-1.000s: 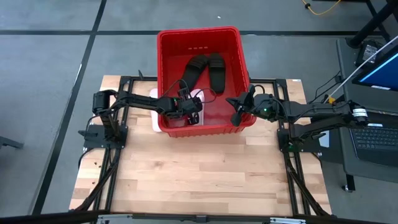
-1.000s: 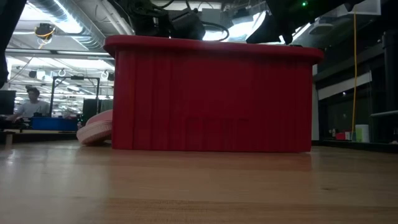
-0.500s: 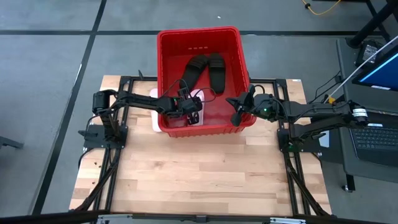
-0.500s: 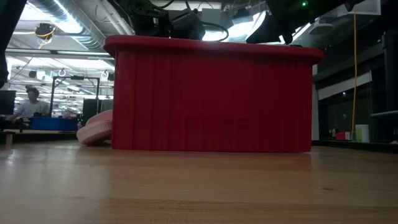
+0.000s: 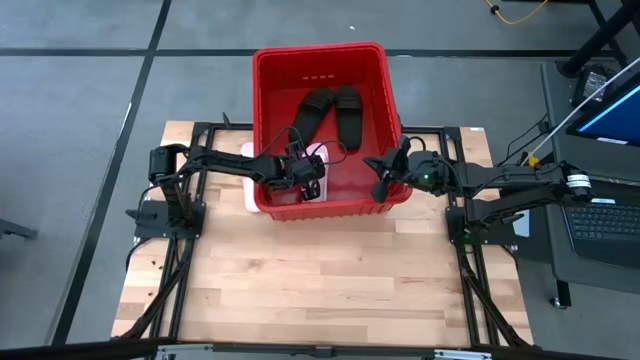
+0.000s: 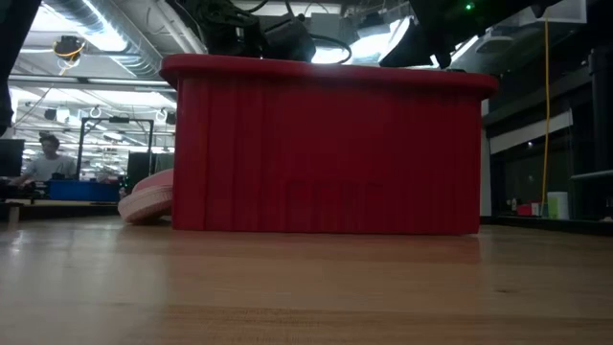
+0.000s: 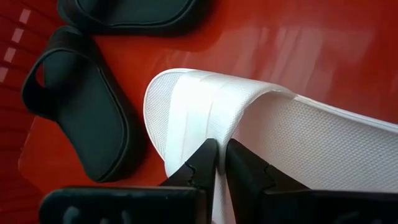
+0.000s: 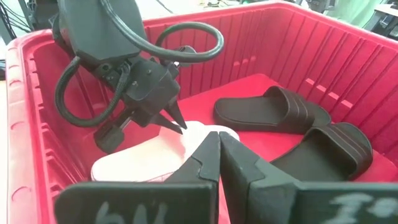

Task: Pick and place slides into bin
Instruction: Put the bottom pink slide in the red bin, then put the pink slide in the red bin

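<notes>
**Op:** Fingers on my left gripper (image 7: 216,163) are nearly together, only a thin slit between the tips, nipping the edge of a pale pink slide's strap (image 7: 205,109). That slide (image 8: 163,152) lies inside the red bin (image 5: 270,110), at its near-left corner, with the left gripper (image 5: 305,178) over it.

**Eng:** Right side?

**Op:** Right gripper (image 8: 220,154) has its fingers (image 8: 202,158) pressed together, nothing in them. It sits at the bin's near-right corner, by the rim (image 5: 385,178), pointed in over the wall.

**Eng:** Other slides?

**Op:** Two black slides (image 5: 332,108) on the bin floor towards the far end, side by side, just beside each other. In the left wrist view one black slide (image 7: 84,109) is right next to the pink one; can't tell if they touch. Second pink slide (image 6: 147,198) is outside, on the bench (image 5: 320,285), against the bin's left wall.

**Eng:** Bin placement?

**Op:** Back edge of the bench, partly overhanging it. A person (image 6: 43,161) is seated in the room beyond.
</notes>
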### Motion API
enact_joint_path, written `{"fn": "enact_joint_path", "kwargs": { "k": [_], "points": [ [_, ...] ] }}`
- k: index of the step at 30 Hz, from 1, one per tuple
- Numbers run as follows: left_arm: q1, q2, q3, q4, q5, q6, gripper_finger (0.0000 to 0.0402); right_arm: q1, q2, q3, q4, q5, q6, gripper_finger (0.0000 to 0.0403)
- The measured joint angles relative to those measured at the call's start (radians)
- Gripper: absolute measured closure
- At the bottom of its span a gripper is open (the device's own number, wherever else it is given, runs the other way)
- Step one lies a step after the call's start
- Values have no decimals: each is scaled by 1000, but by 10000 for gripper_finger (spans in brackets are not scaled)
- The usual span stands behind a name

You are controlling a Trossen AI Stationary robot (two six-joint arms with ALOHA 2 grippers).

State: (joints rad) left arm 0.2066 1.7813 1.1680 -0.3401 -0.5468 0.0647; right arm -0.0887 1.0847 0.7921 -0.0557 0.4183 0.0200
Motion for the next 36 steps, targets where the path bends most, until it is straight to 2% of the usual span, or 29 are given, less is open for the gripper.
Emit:
{"fn": "enact_joint_path", "kwargs": {
  "k": [11,21,27,36],
  "points": [
    [-2,0,4,0,0,-2,330,0,0,0,-32,0,0,392],
    [-3,0,93,-4,23,1,288,0,0,0,-33,0,-2,392],
    [-17,0,185,-59,31,19,284,0,0,0,-33,0,-3,392],
    [-66,-40,353,-137,-9,212,295,1,0,0,-28,0,-4,392]
  ]
}}
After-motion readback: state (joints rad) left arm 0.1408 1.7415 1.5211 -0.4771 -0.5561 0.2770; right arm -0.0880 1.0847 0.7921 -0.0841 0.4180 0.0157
